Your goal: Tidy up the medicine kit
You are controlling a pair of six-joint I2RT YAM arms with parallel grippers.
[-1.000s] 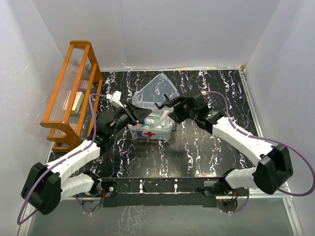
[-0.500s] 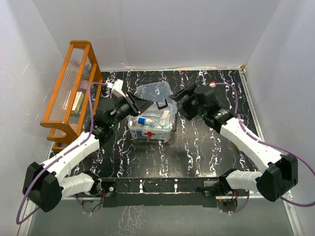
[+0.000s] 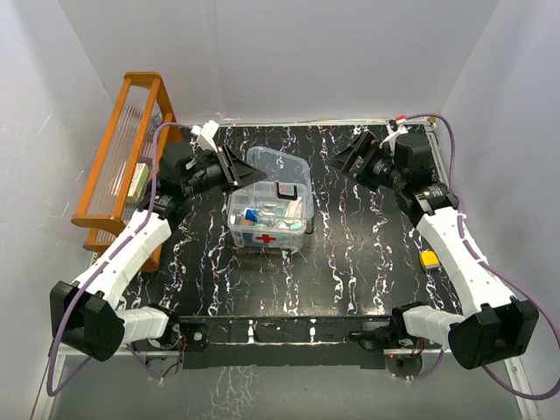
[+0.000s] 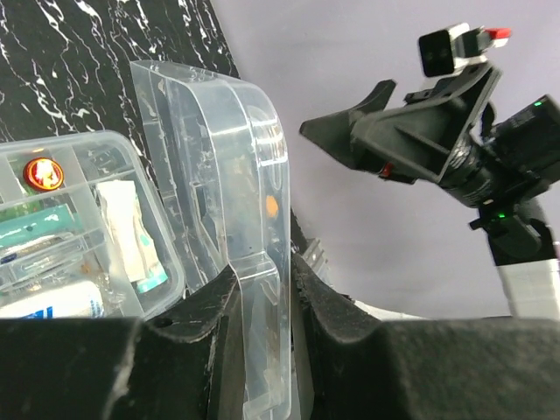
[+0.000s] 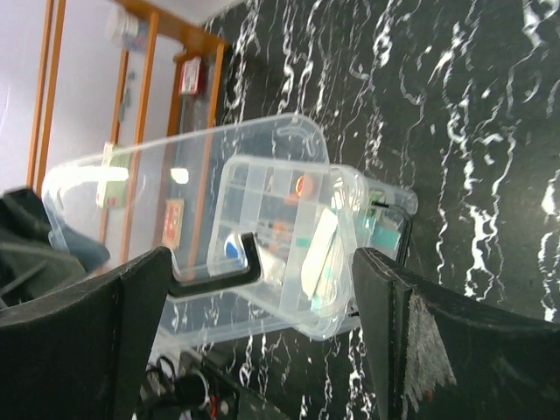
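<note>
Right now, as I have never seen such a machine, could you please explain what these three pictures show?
Two robot arms are bolted at the near edge of a black table. One picture looks down from above; the other two come from a camera on each wrist. On the table stands a clear box with a red cross, with a divided tray in it. An orange rack stands at the left, and a small yellow thing lies at the right. The left gripper is shut on the clear lid, holding it over the box. The right gripper is open and empty.
</note>
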